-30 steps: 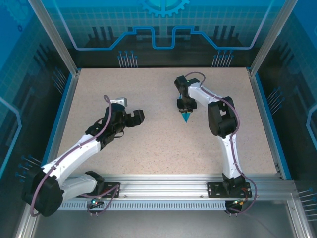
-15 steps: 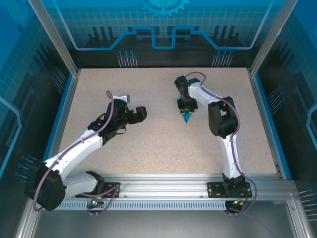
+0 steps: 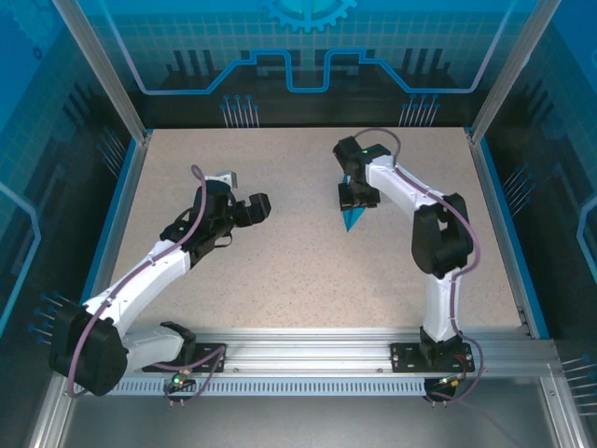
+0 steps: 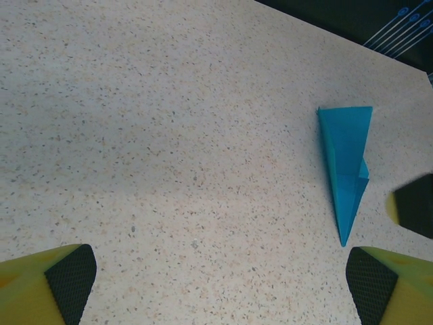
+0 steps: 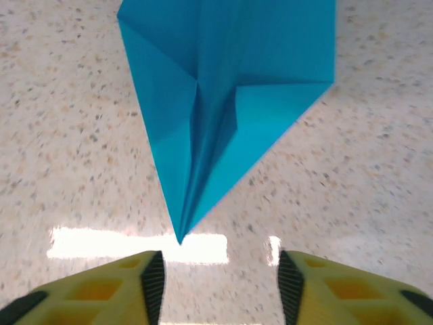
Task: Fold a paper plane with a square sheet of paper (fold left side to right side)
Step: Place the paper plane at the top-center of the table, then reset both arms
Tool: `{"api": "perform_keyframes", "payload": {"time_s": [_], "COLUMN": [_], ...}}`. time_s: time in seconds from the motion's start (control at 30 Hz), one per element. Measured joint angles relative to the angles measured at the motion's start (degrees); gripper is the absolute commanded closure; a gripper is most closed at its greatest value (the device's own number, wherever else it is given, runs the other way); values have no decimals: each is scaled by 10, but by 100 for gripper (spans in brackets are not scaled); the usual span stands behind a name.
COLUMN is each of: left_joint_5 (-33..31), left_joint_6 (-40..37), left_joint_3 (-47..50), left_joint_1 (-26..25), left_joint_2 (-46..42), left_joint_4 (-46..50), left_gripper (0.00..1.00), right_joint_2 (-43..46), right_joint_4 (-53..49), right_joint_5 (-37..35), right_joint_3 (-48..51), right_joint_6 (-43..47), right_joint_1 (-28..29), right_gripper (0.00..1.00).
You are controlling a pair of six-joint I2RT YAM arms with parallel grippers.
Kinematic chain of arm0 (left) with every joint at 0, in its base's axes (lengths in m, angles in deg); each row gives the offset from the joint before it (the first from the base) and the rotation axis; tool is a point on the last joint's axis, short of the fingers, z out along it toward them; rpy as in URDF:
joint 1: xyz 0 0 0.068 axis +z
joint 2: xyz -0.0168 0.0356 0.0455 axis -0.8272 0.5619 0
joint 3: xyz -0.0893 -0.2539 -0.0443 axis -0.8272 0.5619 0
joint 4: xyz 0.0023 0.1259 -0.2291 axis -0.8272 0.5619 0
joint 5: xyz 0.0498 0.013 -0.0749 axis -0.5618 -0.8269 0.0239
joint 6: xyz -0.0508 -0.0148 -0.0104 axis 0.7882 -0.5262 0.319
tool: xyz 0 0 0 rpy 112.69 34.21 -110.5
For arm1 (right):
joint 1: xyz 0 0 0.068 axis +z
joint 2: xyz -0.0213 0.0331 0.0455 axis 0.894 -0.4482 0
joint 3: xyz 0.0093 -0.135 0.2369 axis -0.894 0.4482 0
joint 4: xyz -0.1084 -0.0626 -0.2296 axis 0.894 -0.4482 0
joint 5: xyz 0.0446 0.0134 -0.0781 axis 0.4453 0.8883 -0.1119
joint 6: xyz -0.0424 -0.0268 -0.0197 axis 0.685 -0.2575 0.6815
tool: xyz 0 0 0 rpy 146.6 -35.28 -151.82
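Observation:
The teal-blue paper plane (image 3: 352, 218) lies flat on the speckled table, right of centre, a slim dart with layered flaps and a centre crease. My right gripper (image 3: 357, 198) hovers over it, open and holding nothing. In the right wrist view the paper plane (image 5: 216, 101) points its nose at the gap of the right gripper (image 5: 220, 284), a little short of the yellow fingers. My left gripper (image 3: 259, 207) is open well to the left of the plane. In the left wrist view the paper plane (image 4: 346, 162) lies at the right, beyond the wide-open left gripper (image 4: 220, 271).
The table (image 3: 280, 271) is walled by blue side rails (image 3: 119, 210) and aluminium posts. A dark piece of the right gripper's finger (image 4: 414, 206) shows at the right edge of the left wrist view. A bright light reflection (image 5: 135, 245) sits on the table by the plane's nose.
The right arm's elbow has swung out to the right and its wrist has turned over the plane. The left gripper has moved slightly farther up the table.

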Motion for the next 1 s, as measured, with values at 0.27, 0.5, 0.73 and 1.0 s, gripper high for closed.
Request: {"api": "perform_keyframes", "payload": {"time_s": [0.27,0.5,0.73,1.0], "left_joint_5": [-31,-123,-215,-258], "left_joint_6": [-1,-55,-122,-183], "left_joint_3": [1,49,135,193], "left_joint_1": [49,70,70,79], "left_joint_2": [-8,-43,-70,-72], "left_joint_4": [-4,-58,-121,-158], "left_gripper": [1,1,1,1], "right_joint_2": [245,431,479,416], "right_joint_4": [59,195,368,597], "right_joint_5": [-46,-90,-80,-17], "right_joint_3": [137,329,509,655], "right_joint_6": [32,67,109,157], "right_joint_1": [-9,-103,-217,-264], "right_gripper": [12,0,0,0]}}
